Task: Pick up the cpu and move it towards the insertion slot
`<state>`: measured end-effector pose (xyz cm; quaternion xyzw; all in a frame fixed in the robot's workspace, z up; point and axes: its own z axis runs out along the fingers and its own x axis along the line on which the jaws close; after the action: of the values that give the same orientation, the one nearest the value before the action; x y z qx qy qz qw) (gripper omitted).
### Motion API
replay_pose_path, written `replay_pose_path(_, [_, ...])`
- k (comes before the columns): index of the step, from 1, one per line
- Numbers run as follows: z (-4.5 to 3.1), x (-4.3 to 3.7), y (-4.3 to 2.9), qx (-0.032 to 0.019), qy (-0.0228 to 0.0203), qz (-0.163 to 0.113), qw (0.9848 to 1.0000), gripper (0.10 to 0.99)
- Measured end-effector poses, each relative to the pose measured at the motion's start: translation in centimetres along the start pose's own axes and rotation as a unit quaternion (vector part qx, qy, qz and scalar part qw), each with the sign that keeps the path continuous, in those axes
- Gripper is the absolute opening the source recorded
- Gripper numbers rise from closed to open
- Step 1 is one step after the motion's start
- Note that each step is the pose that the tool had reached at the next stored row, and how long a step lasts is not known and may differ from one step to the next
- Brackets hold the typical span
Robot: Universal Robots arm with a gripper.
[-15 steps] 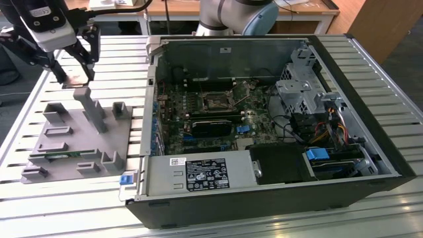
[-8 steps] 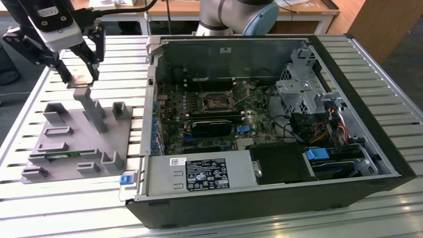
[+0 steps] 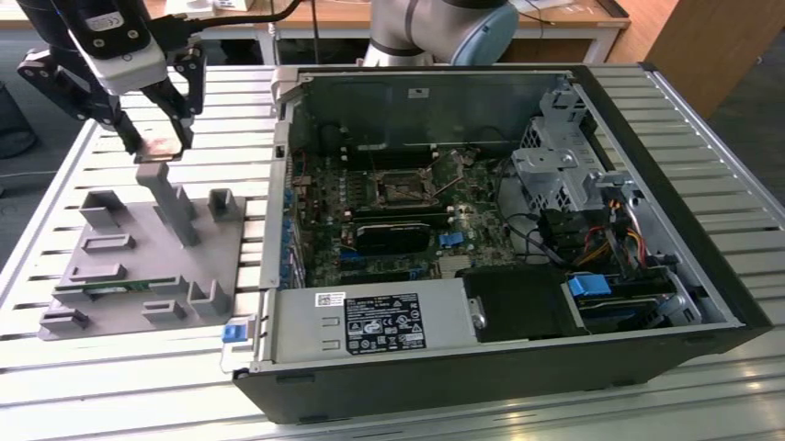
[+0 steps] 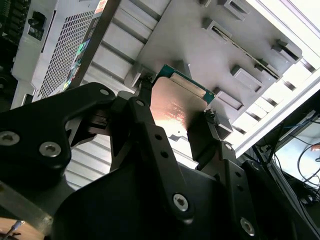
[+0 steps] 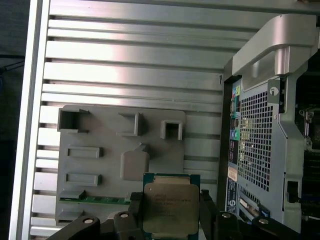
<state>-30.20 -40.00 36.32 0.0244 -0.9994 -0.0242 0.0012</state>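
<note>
Second wrist view gives us the hand (image 4: 177, 100) clenched on the cpu (image 4: 175, 112), black fingers (image 4: 145, 90) on two opposite edges of its square metal lid and green rim. We see it held just above a grey moulded holder (image 3: 135, 266), whose near pocket keeps a green memory stick (image 5: 95, 200). Near the exterior view's middle, the shiny-framed insertion slot (image 3: 399, 188) sits inside the open case (image 3: 681, 184) on the slatted table (image 3: 748, 184).
</note>
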Motion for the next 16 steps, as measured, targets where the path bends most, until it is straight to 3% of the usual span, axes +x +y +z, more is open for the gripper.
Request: replay_pose_path(16, [-0.01, -1.86, -0.08, 0.0000, 0.0000, 0.000, 1.0000, 0.537])
